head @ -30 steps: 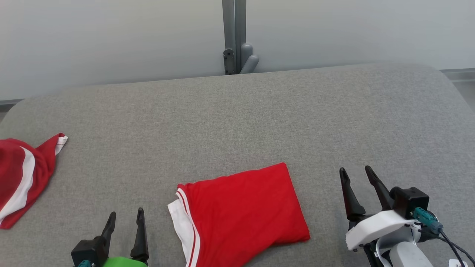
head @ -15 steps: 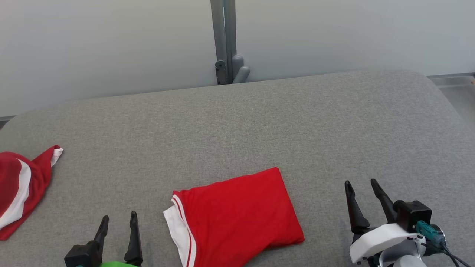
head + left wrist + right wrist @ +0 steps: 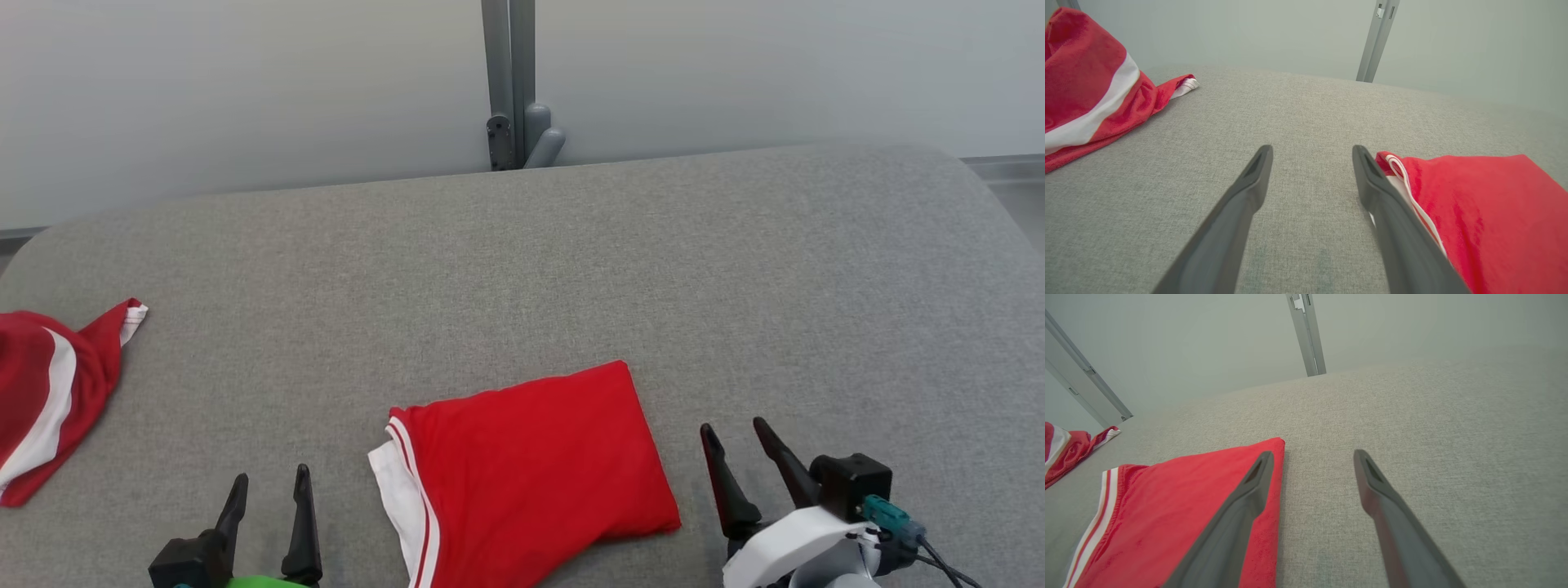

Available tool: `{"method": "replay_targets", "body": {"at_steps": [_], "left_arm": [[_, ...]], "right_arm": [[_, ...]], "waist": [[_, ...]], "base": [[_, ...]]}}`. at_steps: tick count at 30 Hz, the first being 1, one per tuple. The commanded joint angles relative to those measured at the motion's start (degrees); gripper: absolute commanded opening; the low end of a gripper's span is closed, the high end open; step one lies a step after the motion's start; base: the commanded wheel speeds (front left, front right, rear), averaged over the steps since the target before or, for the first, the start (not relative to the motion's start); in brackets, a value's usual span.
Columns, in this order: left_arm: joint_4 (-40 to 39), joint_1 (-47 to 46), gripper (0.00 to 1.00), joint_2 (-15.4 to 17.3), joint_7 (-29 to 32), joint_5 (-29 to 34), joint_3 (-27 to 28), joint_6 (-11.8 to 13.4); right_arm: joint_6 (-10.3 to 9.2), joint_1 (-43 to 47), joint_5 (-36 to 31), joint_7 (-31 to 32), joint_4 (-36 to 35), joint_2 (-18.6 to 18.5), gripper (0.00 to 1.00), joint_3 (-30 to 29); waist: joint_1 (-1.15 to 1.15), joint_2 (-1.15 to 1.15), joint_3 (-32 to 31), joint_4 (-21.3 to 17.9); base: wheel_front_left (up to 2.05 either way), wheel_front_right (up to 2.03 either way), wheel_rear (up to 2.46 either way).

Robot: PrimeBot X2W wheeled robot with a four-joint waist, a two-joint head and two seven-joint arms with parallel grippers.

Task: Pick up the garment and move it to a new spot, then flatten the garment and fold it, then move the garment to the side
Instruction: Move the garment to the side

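Observation:
A red garment (image 3: pixel 535 469) with white trim lies folded into a neat rectangle on the grey padded table (image 3: pixel 571 269), near its front edge. It also appears in the left wrist view (image 3: pixel 1486 212) and the right wrist view (image 3: pixel 1180 514). My left gripper (image 3: pixel 271 488) stands open just left of the garment, nothing between its fingers (image 3: pixel 1241 204). Over on the garment's right side, my right gripper (image 3: pixel 735 437) is open and empty, its left finger (image 3: pixel 1241 498) beside the garment's right edge.
A second red and white garment (image 3: pixel 45 396) lies crumpled at the table's left edge, also seen in the left wrist view (image 3: pixel 1090 90). A grey post (image 3: pixel 510 82) stands against the pale wall behind the table.
The right gripper has drawn back and leftward, closer to the folded garment's right edge. The camera has shifted a little. The garment has not moved.

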Motion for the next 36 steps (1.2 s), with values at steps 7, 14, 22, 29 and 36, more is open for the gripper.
{"method": "replay_targets", "body": {"at_steps": [7, 14, 22, 29, 36], "left_arm": [[0.0, -2.8, 1.0, 0.2, 0.0, -0.2, -2.2, -0.5], [0.4, -4.7, 1.0, 0.2, 0.0, -0.2, -2.9, -0.5], [0.5, -5.2, 1.0, 0.2, 0.0, -0.4, -2.8, -0.4], [0.6, -5.4, 1.0, 0.2, 0.0, -0.7, -3.3, -0.6], [-0.2, -6.0, 1.0, 0.2, 0.0, -0.3, -4.7, -0.9]], "right_arm": [[-0.01, -7.4, 4.8, -0.2, 6.6, -0.1, 1.0, 5.7], [-0.01, -13.5, 7.3, -0.2, 15.8, -0.6, 1.0, 8.8], [-0.01, -14.8, 11.4, 0.1, 22.9, -0.1, 0.2, 12.2], [-0.05, -16.8, 12.1, -0.1, 19.9, -1.0, 0.0, 10.3], [-0.04, -14.8, 8.9, -0.1, 18.3, -1.3, 0.0, 1.0]], "waist": [[0.0, 0.0, 6.7, 4.6], [0.0, 0.0, 9.5, 7.9], [0.0, 0.0, 9.5, 8.8], [0.0, 0.0, 9.0, 7.5], [0.0, 0.0, 7.6, 2.4]], "base": [[0.0, 0.0, 0.0], [0.0, 0.0, 0.0], [0.0, 0.0, 0.0], [0.0, 0.0, 0.0], [0.0, 0.0, 0.0]]}}
